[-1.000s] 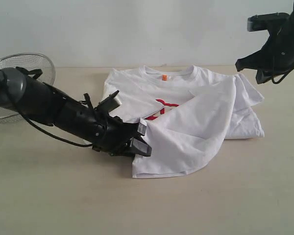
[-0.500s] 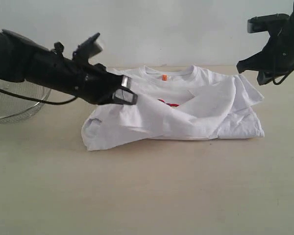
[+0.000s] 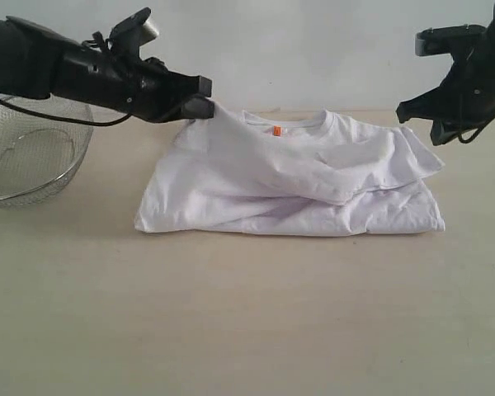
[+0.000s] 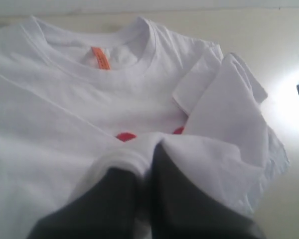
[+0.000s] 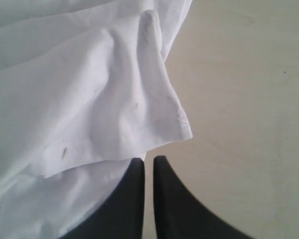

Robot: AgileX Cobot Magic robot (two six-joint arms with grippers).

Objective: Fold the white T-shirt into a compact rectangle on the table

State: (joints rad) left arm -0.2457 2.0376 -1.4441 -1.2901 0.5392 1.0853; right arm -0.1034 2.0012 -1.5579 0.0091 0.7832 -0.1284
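The black left gripper [image 3: 200,99], a second ago low at the near hem of the soft white cotton T-shirt [image 3: 289,194], is now up by the ribbed collar [image 3: 290,124], fingers clamped on a pinch of white cloth. The lower half covers most of the red lettering [image 4: 125,136], so the shirt lies halved on the pale beige table [image 3: 247,322]. The black right gripper [image 3: 426,120] hangs above the far sleeve [image 3: 417,161], fingers together, seemingly empty
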